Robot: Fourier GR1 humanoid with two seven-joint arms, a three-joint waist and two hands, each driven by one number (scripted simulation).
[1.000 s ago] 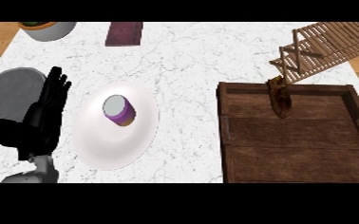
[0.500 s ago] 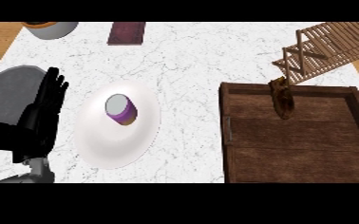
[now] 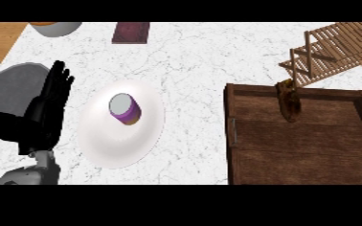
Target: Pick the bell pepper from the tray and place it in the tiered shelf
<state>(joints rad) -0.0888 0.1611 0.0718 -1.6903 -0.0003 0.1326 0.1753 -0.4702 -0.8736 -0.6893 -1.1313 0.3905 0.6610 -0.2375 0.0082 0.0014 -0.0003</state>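
Left hand (image 3: 50, 105) is resting open at the left edge, fingers straight and holding nothing, just beside a white plate (image 3: 120, 146) carrying a purple cup (image 3: 125, 109). Right hand isn't showing. Wooden tray (image 3: 293, 146) is sitting right, tiered shelf (image 3: 329, 50) beyond it, cut off. A brownish object (image 3: 290, 100) on the tray's far rim is hard to identify; bell pepper unclear.

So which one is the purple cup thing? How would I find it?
Look for the big white plate on the marble counter, beside the robot's open left hand. The small purple cup stands on the plate, and it is the only thing there, with a grey top and an orange band.
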